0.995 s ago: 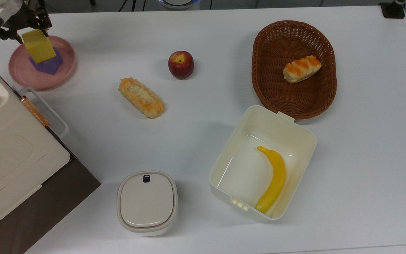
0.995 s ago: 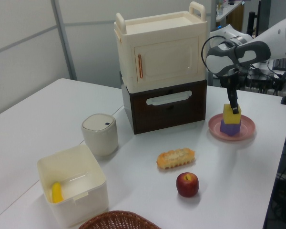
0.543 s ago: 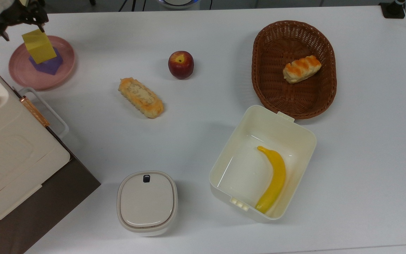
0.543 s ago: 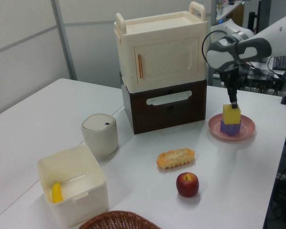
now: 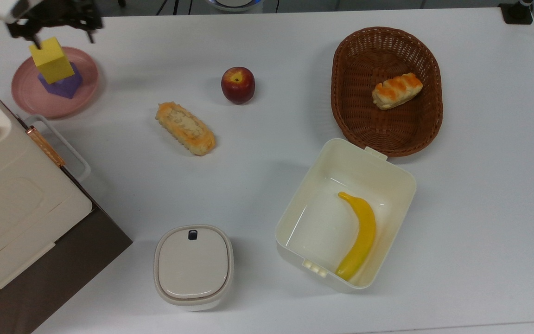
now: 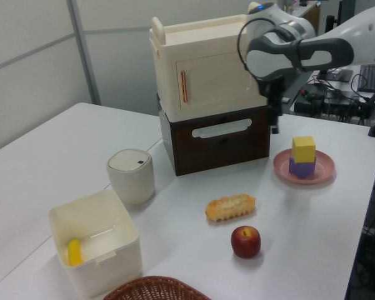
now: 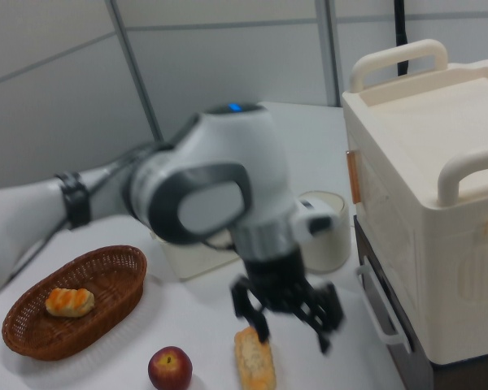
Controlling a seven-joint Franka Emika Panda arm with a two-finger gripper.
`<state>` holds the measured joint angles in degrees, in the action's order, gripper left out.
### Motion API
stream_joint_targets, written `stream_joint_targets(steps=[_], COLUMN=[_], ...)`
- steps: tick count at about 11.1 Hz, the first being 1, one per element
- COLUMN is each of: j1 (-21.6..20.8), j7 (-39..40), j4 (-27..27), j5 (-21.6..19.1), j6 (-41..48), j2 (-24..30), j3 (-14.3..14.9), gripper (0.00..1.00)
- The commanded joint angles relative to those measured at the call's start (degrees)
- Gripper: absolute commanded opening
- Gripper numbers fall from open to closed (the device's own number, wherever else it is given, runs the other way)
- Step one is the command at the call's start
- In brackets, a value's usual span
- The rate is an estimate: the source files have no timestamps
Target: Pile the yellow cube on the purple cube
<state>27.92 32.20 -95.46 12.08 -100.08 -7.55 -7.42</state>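
The yellow cube rests on top of the purple cube, and the purple cube sits on a pink plate. My gripper hangs open and empty above the table. It is clear of the stack, a little to the left view's left of it. In the right view its two fingers point down, spread wide apart.
A cream cabinet on a dark drawer unit stands beside the plate. On the table are a bread loaf, an apple, a wicker basket holding a pastry, an open box with a banana, and a lidded canister.
My gripper has risen off the yellow cube and moved to the left view's left, away from the plate. The yellow cube stays on the purple cube.
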Motion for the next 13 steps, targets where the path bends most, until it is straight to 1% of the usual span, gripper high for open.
stream_joint_targets(steps=[1,2,4,5,6,7,8,9,10,13], j1=[-2.7,-4.8,-9.7,-12.0,-13.9,-15.2,-17.3,-19.7,-21.3,-21.5], j7=[-12.5,-18.0,-30.4,-33.8,-35.1,-35.4,-35.4,-35.2,-35.3,-35.2], j4=[2.8,2.8,2.8,2.7,2.7,2.7,2.5,2.4,2.5,2.5], j5=[-3.9,-3.9,-3.9,-4.1,-5.4,-8.0,-10.1,-10.6,-10.6,-10.6], j6=[5.4,5.3,5.3,5.3,5.2,5.4,5.5,6.1,6.8,7.3], j2=[2.1,2.6,3.2,4.0,4.5,5.5,6.7,7.5,7.7,8.0], j3=[-5.0,-5.8,-5.7,-5.3,-4.9,-3.8,-1.8,0.0,0.9,1.2], gripper=[1.0,1.0,1.0,1.0,1.0,1.0,1.0,1.0,1.0,1.0])
